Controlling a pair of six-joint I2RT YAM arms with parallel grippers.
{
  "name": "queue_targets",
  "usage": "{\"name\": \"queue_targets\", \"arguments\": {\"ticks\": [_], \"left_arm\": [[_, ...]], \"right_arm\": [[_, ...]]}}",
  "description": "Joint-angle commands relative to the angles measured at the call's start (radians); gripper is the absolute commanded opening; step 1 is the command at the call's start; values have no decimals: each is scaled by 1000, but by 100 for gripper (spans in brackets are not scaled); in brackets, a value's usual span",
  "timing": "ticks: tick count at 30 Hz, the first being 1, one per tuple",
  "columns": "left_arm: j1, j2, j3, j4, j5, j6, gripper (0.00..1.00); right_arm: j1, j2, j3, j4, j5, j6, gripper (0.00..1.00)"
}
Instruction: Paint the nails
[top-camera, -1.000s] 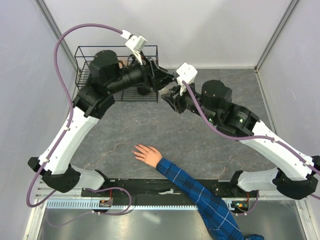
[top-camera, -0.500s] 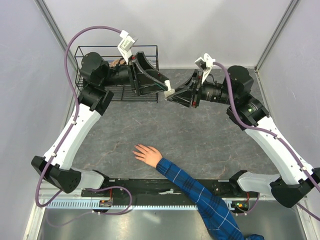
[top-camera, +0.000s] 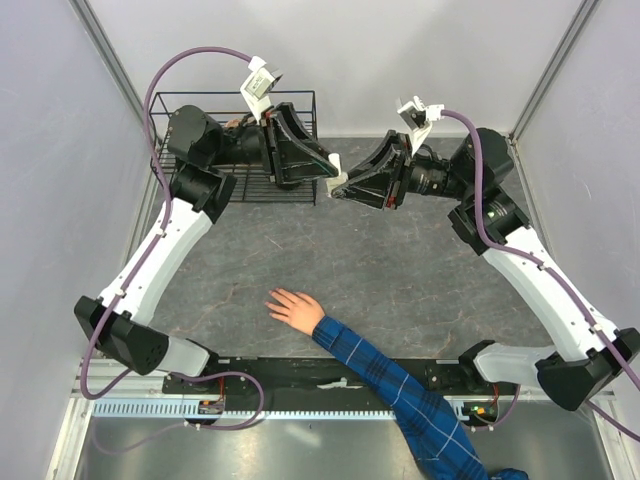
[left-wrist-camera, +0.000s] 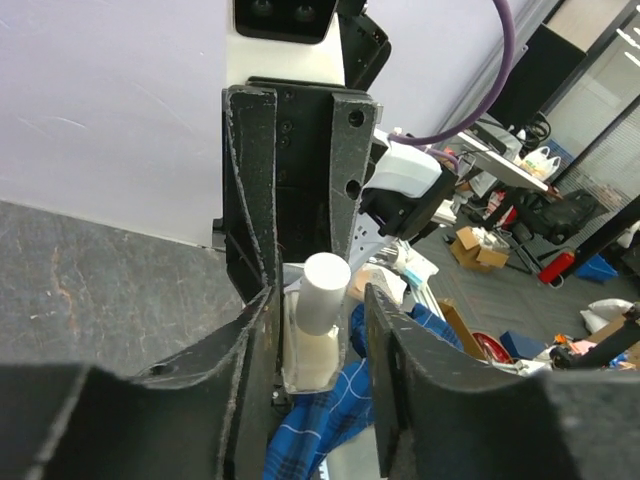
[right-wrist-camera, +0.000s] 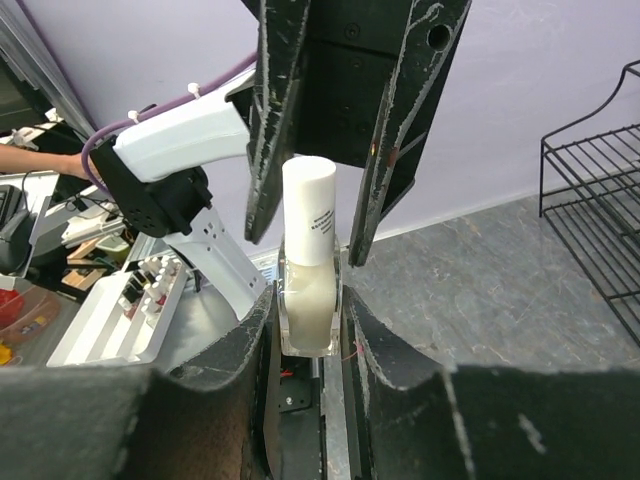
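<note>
Uncapping, I judge: well beyond the nails (top-camera: 272, 298) of the hand (top-camera: 297, 309), the right gripper (right-wrist-camera: 307, 325) clamps the bottle (right-wrist-camera: 306, 300) while the left gripper (left-wrist-camera: 318, 298) straddles the cap (left-wrist-camera: 323, 290) unclosed, needing to pinch and twist.

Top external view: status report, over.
Right gripper: jaws shut on bottle. Left gripper: jaws open round cap. Hand flat on table, nails unreadable. Nothing blocking.

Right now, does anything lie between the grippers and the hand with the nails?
Nothing visible does. The left gripper and right gripper meet at the bottle by the rack; only bare table lies between them and the hand.
</note>
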Motion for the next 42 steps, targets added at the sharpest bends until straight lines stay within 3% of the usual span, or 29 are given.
{"name": "queue_targets", "arguments": {"ticks": [1,2,4,6,7,8,10,11,12,13,14,16,19,22,25,27,28,31,33,37,39,40,41,42], "left_arm": [[0,22,31,77,36,-68,38],[0,22,37,77,34,-71,17],[0,19,32,69,22,-70,4],[0,10,29,52,-10,-35,2],[0,2,35,13,-32,4,2],[-9,-21,47,-138,-105,66,2],[-45,-44,142,-436,-263,383,2],[-118,-49,178,-680,-520,483,2],[-157,-46,208,-753,-659,592,2],[-182,-38,247,-797,-756,605,2],[-217,-24,273,-845,-894,611,2],[-239,29,357,-965,-973,618,2],[-283,56,382,-1016,-1063,627,2],[-305,54,377,-1011,-1075,633,2],[-293,40,364,-985,-1008,630,2],[-271,33,361,-973,-934,628,21],[-239,17,359,-957,-856,631,35],[-172,-13,333,-910,-726,630,53],[-135,-35,310,-885,-658,609,58],[-31,-61,223,-732,-358,504,68],[-10,-76,137,-538,-262,368,91],[-1,-82,103,-463,-198,317,99],[0,-90,71,-304,-175,224,98],[0,-92,20,-248,-158,185,97]], "right_arm": [[-6,11,0,85,-33,28,0],[-6,10,-3,85,-27,25,0],[-6,14,2,62,-16,13,0],[-3,19,29,2,51,-33,0],[0,19,46,-115,95,-109,0],[5,14,61,-175,164,-159,0],[66,13,121,-347,431,-304,0],[113,14,145,-401,555,-352,0],[179,17,196,-445,706,-394,0],[341,33,216,-499,1094,-440,0],[427,46,238,-513,1271,-499,0],[625,97,285,-509,1667,-599,0],[724,146,316,-477,1823,-725,0],[724,145,305,-458,1808,-736,0],[724,94,247,-398,1693,-753,0],[706,68,209,-388,1564,-742,0],[674,41,200,-394,1520,-733,0],[547,-8,163,-430,1235,-645,0],[450,-30,158,-458,1040,-588,0],[347,-42,161,-481,808,-531,0],[271,-41,156,-477,637,-503,0],[245,-36,158,-473,567,-469,0],[196,-33,161,-463,508,-454,0],[169,-23,164,-454,452,-436,0]]}}
